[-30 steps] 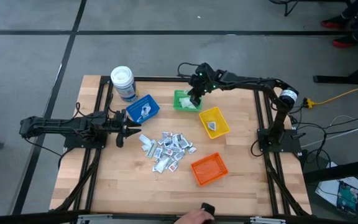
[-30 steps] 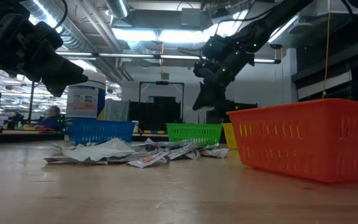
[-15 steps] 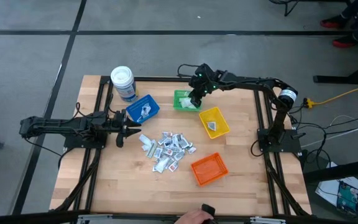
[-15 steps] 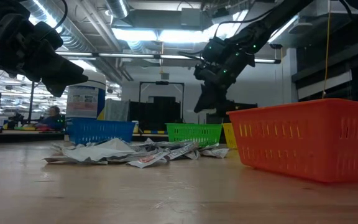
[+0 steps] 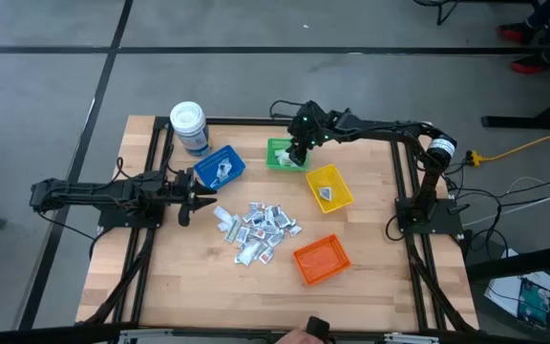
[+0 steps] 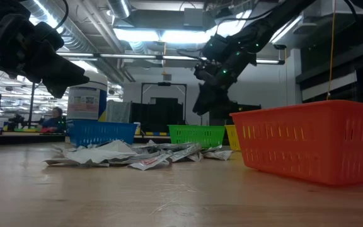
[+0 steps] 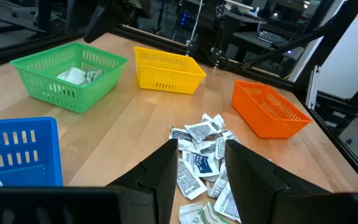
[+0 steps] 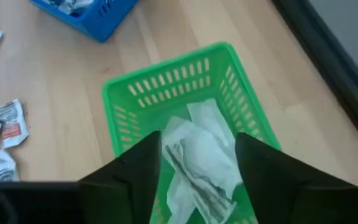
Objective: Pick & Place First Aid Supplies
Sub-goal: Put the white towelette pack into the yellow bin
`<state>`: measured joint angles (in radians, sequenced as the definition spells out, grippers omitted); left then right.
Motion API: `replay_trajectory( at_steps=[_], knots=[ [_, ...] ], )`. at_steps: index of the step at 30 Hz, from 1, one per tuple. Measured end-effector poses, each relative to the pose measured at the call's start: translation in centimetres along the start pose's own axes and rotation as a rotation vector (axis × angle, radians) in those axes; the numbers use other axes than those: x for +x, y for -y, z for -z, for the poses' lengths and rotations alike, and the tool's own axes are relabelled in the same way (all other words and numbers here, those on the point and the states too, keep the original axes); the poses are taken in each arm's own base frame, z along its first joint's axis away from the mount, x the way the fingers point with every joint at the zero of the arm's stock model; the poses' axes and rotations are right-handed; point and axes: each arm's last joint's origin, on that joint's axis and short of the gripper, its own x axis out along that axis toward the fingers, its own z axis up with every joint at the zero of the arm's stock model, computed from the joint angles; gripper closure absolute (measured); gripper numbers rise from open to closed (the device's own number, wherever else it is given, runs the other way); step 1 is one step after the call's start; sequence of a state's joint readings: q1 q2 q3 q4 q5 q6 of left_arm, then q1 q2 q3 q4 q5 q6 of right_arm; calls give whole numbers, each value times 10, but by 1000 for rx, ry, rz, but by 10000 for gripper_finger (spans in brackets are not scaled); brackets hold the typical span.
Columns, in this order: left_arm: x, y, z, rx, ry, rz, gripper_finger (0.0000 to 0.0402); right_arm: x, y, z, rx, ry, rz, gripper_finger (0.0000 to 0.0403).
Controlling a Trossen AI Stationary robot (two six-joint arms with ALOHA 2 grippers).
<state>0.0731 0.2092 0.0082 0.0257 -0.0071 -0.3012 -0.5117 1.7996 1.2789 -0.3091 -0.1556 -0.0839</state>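
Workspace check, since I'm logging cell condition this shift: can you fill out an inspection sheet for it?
Surface: wooden table, bare around the bins.
Job's things: loose packets piled mid-table; more in the green bin, blue bin and yellow bin; orange bin looks empty.
Clutter: white-lidded jar at the far left corner.
Grippers: right gripper open above the green bin; left gripper open, beside the pile.
Cables: yellow cable on the floor.
Surroundings: a person's hand at the near edge.

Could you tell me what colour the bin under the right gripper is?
Green bin; the right wrist view shows it best.
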Motion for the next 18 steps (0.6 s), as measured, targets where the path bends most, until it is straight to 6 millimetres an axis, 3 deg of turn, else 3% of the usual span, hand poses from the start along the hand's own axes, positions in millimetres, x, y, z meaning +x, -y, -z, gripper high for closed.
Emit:
replay_trajectory(
  at_steps=[10, 18],
  knots=[
    [0, 0, 0, 0, 0, 0, 274, 3, -34, -14, -98, 119, -21, 177],
    [0, 0, 0, 0, 0, 0, 274, -2, -73, -22, -320, 205, -76, 177]
  ],
)
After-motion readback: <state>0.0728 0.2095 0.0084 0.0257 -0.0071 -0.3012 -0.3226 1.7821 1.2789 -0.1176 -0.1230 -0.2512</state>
